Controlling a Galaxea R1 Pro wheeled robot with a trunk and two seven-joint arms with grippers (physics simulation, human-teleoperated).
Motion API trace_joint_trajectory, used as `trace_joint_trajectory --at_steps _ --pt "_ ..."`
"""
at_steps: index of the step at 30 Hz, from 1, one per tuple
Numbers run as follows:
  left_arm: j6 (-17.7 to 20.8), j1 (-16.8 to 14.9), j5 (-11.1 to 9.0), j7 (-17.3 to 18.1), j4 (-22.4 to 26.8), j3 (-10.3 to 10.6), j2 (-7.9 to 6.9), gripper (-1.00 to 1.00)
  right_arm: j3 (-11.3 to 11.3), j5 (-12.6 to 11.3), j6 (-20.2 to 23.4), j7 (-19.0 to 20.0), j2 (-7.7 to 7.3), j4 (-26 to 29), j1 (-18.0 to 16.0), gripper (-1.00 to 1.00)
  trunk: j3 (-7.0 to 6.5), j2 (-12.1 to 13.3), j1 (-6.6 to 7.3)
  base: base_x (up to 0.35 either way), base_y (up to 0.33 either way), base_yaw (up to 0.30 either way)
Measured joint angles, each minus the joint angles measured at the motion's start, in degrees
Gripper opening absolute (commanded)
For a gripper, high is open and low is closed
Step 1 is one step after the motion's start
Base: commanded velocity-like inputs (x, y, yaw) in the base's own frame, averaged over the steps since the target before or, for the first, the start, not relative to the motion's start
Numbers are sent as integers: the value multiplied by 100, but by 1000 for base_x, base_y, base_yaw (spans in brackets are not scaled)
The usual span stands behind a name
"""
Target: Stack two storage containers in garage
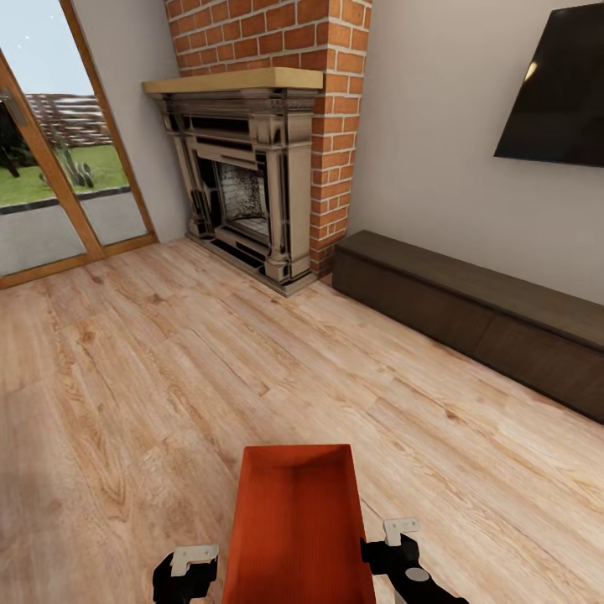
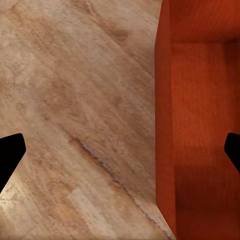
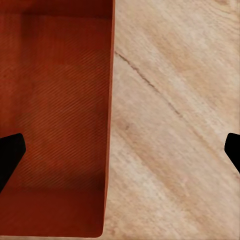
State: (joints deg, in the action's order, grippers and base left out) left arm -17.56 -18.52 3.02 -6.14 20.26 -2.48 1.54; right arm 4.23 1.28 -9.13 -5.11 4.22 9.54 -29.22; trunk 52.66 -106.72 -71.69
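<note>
In the living room, a shallow orange-red rectangular plastic tub [image 1: 298, 528] sits low in front of us over the light wood-plank floor [image 1: 126, 377], between our two arms; whether it rests on the planks or is lifted, we cannot tell. Our left gripper [image 1: 186, 569] and right gripper [image 1: 393, 547] each straddle a long wall of the tub, fingers spread apart, one inside and one outside. The brick chimney with its ornate fireplace [image 1: 252, 193] and the long low dark-brown cabinet [image 1: 478, 315] stand well beyond. To grasp well, we judge both grippers should pinch opposite rims evenly, then lift level so the tub does not tip.
</note>
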Motion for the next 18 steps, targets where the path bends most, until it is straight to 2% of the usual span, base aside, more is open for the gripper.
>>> trace_joint_trajectory --at_steps 8,18 --pt "0 0 0 1 0 1 0 100 0 0 0 0 0 1 0 100 0 0 0 0 0 -18" --pt "0 0 0 2 -1 7 0 100 0 0 0 0 0 1 1 100 0 0 0 0 0 -128"
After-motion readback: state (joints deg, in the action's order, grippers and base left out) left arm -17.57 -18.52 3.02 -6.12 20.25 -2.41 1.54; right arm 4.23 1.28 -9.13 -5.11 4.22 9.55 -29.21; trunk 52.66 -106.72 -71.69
